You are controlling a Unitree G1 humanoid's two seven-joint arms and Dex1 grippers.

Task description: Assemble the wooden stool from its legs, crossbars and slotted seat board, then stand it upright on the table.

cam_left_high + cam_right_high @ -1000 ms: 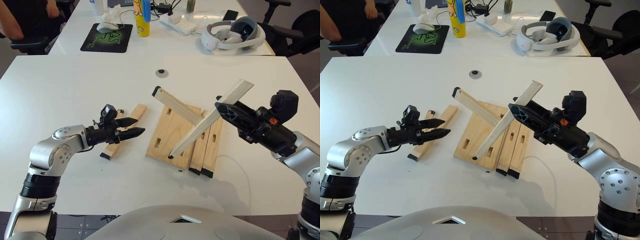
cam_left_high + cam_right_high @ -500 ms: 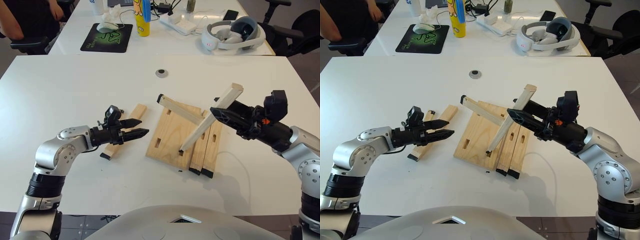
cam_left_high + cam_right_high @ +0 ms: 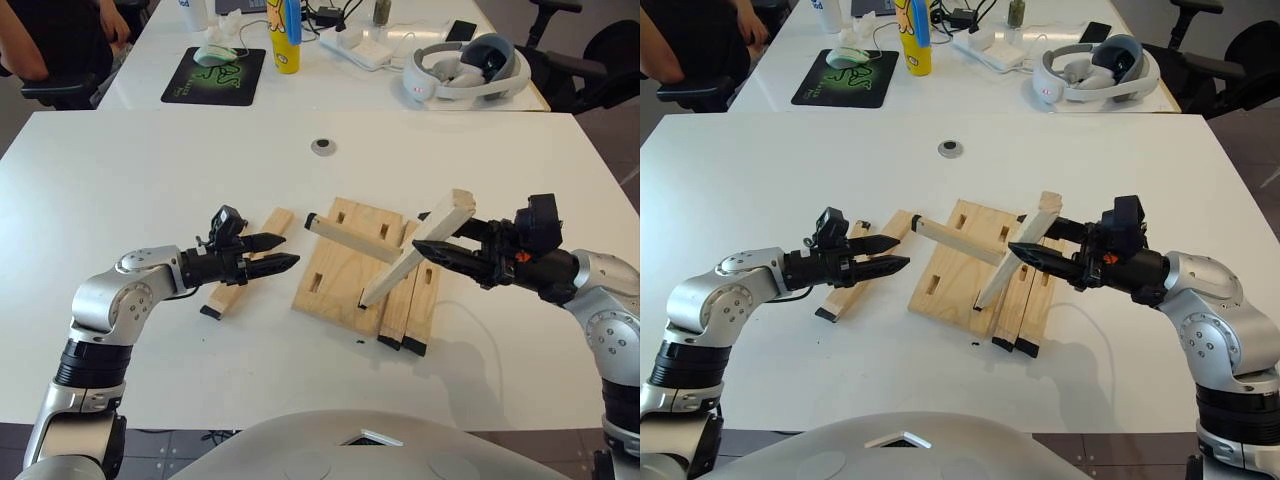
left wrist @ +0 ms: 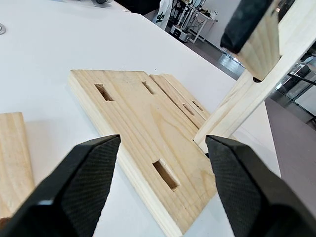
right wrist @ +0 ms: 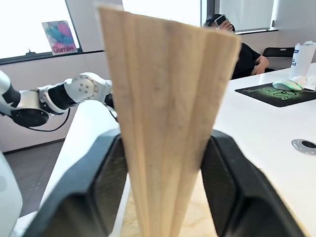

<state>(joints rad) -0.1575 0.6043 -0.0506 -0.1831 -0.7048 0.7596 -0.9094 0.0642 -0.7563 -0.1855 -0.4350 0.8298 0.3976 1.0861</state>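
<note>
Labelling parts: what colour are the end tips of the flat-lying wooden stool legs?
Black; end tips of the pale wooden legs show best in left eye view.

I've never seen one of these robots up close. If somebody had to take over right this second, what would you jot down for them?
Left hand: open, holding nothing, hovering over a loose wooden piece that lies left of the seat board.
Right hand: shut on a tilted leg. The leg's lower end meets the seat board, and a crossbar sticks out from it.
The seat board lies flat with its visible slots empty. Two more pieces lie along its right edge.
Done: leg and crossbar appear joined.
Left: fit the remaining parts to the board, then stand the stool upright.
</note>
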